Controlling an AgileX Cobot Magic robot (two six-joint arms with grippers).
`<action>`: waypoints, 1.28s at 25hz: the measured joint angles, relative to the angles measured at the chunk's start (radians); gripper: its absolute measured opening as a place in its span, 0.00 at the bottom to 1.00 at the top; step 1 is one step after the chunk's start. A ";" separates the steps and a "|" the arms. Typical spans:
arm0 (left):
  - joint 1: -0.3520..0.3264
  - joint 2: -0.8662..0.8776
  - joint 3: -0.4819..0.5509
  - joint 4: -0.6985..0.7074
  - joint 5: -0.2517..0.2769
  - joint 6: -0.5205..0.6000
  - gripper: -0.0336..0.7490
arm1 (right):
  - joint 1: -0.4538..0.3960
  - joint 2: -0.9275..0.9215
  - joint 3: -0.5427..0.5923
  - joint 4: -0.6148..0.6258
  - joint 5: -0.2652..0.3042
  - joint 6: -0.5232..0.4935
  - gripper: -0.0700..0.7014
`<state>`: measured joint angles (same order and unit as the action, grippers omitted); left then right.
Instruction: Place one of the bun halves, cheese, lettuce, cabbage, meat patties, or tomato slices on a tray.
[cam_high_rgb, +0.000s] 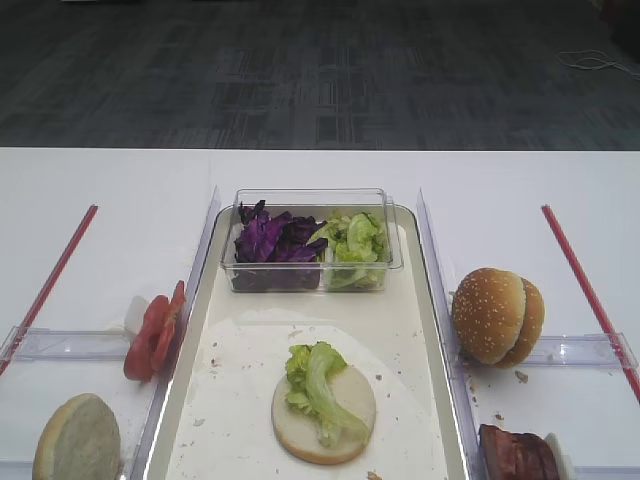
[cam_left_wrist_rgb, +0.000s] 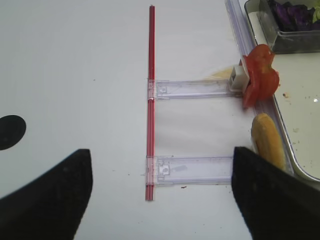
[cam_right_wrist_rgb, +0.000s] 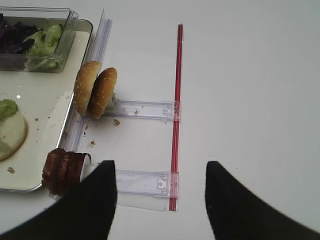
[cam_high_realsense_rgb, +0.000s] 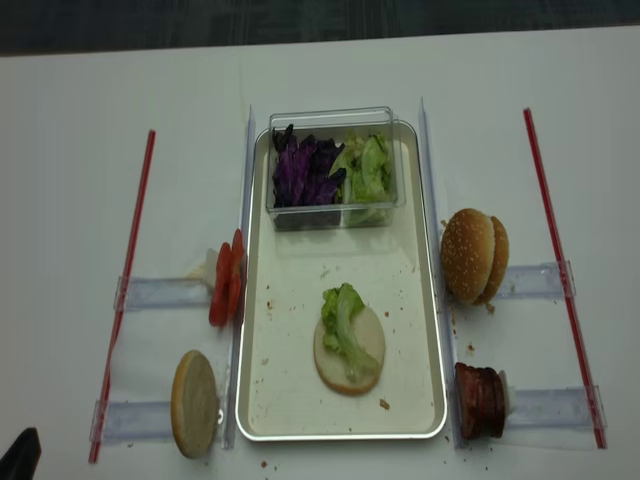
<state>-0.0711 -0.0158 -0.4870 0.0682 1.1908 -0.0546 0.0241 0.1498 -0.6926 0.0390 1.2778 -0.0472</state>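
One pale bun half (cam_high_rgb: 324, 413) topped with crinkly green lettuce (cam_high_rgb: 315, 385) lies on the tray (cam_high_rgb: 420, 330); both tools released

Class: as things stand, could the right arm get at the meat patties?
Probably yes. The meat patties stand well below the right end effector, whose jaws are apart, with nothing between them.

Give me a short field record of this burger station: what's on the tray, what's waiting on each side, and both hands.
tray: bun half lying cut face up, lettuce leaf on it
clear tub: purple cabbage left, lettuce right
left of tray: tomato slices, bun half on edge
right of tray: sesame bun tops, meat patties
left hand: open, empty
right hand: open, empty
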 joint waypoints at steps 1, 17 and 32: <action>0.000 0.000 0.000 0.000 0.000 0.000 0.73 | 0.000 -0.025 0.011 -0.002 0.002 -0.005 0.62; 0.000 0.000 0.000 0.000 0.000 0.000 0.73 | 0.000 -0.167 0.171 -0.026 -0.006 -0.014 0.61; 0.000 0.000 0.000 0.000 0.000 0.000 0.73 | 0.000 -0.167 0.214 -0.028 -0.135 -0.008 0.57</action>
<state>-0.0711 -0.0158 -0.4870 0.0682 1.1908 -0.0546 0.0241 -0.0176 -0.4787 0.0114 1.1432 -0.0549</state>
